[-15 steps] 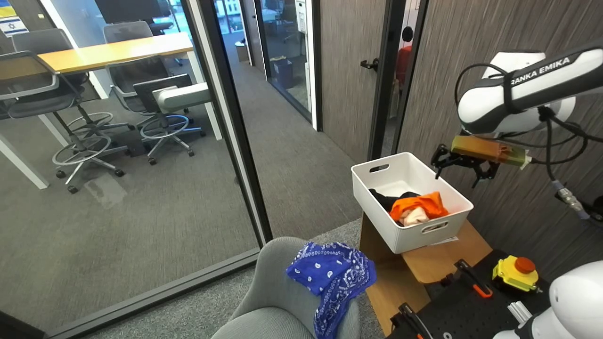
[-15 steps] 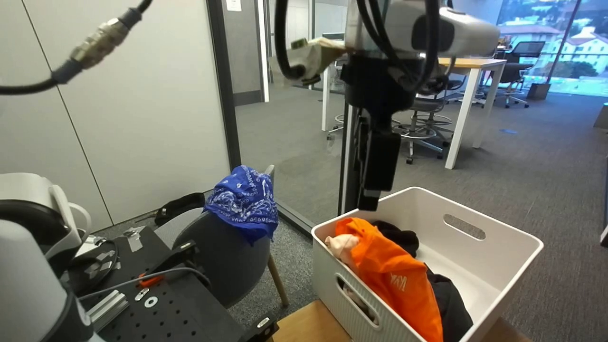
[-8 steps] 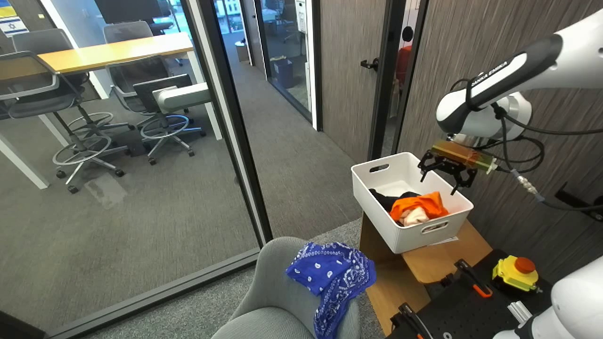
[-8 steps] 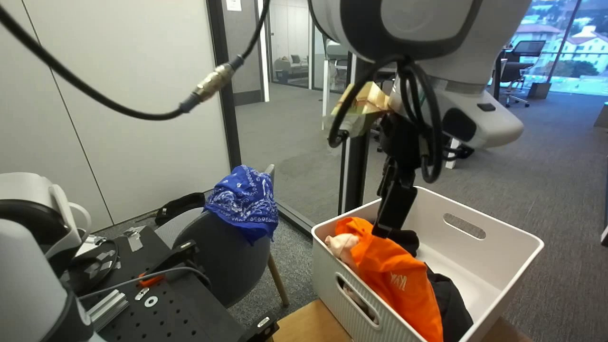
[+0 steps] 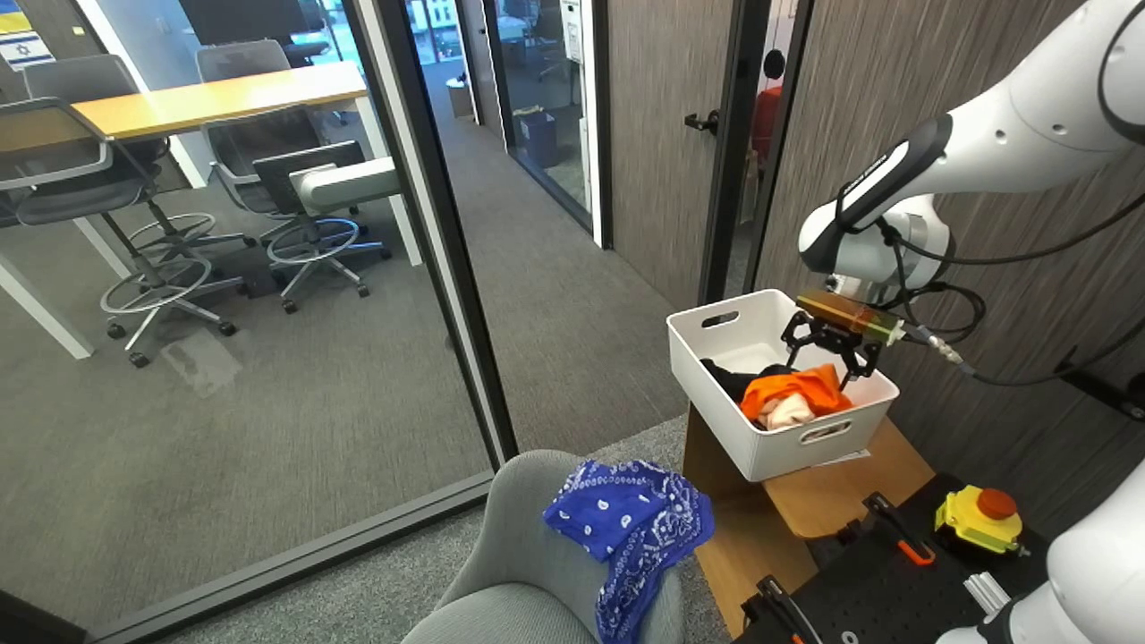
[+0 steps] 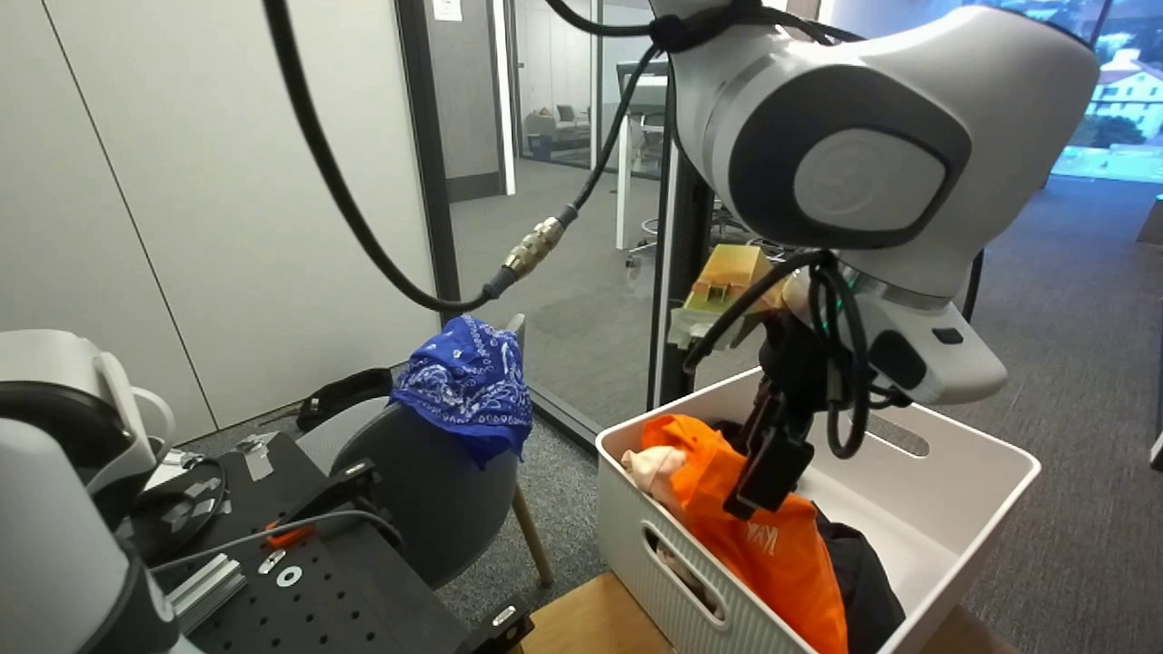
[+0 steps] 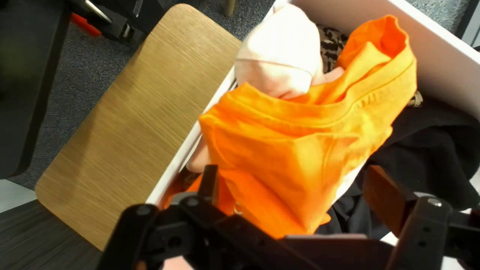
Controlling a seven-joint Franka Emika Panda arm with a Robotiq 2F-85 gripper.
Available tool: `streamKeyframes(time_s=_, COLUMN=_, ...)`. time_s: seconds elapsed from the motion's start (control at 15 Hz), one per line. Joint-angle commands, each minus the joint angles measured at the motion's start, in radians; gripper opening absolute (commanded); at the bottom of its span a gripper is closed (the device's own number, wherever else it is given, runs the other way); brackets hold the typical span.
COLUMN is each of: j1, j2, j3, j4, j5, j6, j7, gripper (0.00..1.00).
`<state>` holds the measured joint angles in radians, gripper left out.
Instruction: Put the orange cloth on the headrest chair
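We had the gripper [image 7: 297, 191] pointing down over the white bin [image 6: 622, 522], its fingers [image 7: 386, 198] spread really wide and holding nothing. The orange cloth [image 7: 300, 146] was sitting bunched up inside that bin, overlapping some black cloth [image 7: 431, 150] and right up against a pale pink cloth [image 7: 277, 52]. In the wrist view we saw it between the two fingers, but honestly we couldn't tell if either of them was touching it. We could also make out some pale lettering [image 6: 763, 539] on it in an exterior view. The bin stood on a wooden stand [image 7: 131, 142], and near that we had a grey chair [image 5: 528, 528] with a blue bandana [image 5: 653, 519] slung over its backrest [image 6: 427, 509]. Off on the black tabletop [image 5: 881, 595] sat a yellow box [image 5: 971, 528] with a red button [image 5: 996, 504].
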<state>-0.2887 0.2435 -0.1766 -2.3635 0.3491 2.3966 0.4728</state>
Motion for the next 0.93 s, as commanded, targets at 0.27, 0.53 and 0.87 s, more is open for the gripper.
streamKeyframes(time_s=0.27, j1=0.013, j2=0.106, j3=-0.024, j4=0.100, j5=0.047, j6=-0.032, j7=-0.013, gripper=1.00)
streamKeyframes(time_s=0.53, j1=0.012, j2=0.123, j3=-0.025, j4=0.116, j5=0.051, j6=-0.040, j7=-0.016, gripper=1.00)
streamKeyframes(time_s=0.87, j1=0.013, j2=0.131, j3=-0.025, j4=0.126, j5=0.048, j6=-0.043, j7=-0.016, gripper=1.00)
